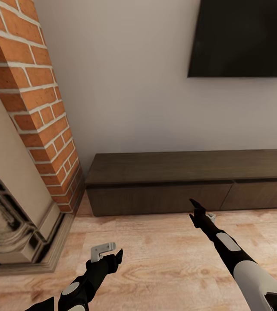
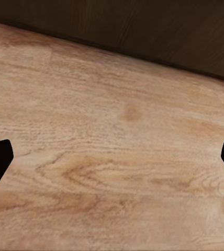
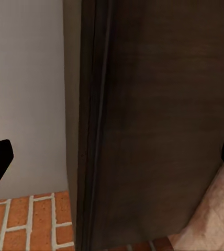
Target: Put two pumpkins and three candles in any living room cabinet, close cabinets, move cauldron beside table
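The long dark-brown cabinet (image 1: 190,172) stands against the white wall with its drawer fronts closed. My right gripper (image 1: 196,209) is held low just in front of its left drawer front, open and empty; in the right wrist view the gripper (image 3: 112,162) faces the cabinet (image 3: 154,120) with fingertips wide apart. My left gripper (image 1: 112,255) hovers over the wooden floor nearer the fireplace, open with nothing in it. The left wrist view has the gripper (image 2: 112,162) above floorboards and the cabinet's base (image 2: 143,26). Pumpkins, candles, cauldron and table are out of view.
A red-brick chimney (image 1: 39,99) and a carved stone fireplace (image 1: 9,207) stand at the left, close to the cabinet's end. A black TV (image 1: 242,39) hangs on the wall above the cabinet. Light wooden floor (image 1: 155,255) lies between me and the cabinet.
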Available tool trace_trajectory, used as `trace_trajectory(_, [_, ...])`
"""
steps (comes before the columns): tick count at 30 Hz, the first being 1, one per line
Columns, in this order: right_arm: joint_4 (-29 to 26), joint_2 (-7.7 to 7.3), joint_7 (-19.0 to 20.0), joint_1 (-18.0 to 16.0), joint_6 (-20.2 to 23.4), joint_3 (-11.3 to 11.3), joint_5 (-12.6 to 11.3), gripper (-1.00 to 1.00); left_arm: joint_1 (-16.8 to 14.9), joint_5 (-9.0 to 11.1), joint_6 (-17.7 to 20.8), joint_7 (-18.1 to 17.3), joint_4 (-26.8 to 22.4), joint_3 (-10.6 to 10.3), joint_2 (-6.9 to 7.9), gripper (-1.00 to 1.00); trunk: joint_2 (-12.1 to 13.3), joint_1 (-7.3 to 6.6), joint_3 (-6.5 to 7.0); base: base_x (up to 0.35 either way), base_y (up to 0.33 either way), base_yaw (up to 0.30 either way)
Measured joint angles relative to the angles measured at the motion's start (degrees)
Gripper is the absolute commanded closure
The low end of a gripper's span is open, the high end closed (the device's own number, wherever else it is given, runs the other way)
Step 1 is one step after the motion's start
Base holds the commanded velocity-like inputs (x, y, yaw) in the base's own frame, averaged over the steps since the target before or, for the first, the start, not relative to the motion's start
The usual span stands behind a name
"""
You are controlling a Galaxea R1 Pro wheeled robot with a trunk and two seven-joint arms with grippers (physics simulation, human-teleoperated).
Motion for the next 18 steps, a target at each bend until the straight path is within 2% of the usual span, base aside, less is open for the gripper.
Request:
trace_trajectory(9, [0.00, -0.10, -0.15, 0.00, -0.31, 0.00, 0.06, -1.00, -0.02, -0.02, -0.03, -0.13, 0.00, 0.00, 0.08, -1.00, 0.00, -0.01, 0.00, 0.191, -0.008, 0.000])
trace_trajectory(12, [0.02, -0.12, -0.19, 0.00, -0.33, 0.00, 0.09, -1.00, 0.00, -0.04, -0.06, -0.59, 0.00, -0.66, 0.09, -1.00, 0.00, -0.02, 0.00, 0.222, 0.000, 0.000])
trace_trajectory(18, [0.08, -0.71, -0.21, 0.00, -0.33, 0.00, 0.06, -1.00, -0.04, -0.09, -0.01, -1.24, 0.00, -1.55, 0.09, -1.00, 0.00, 0.00, 0.00, 0.057, 0.000, 0.000])
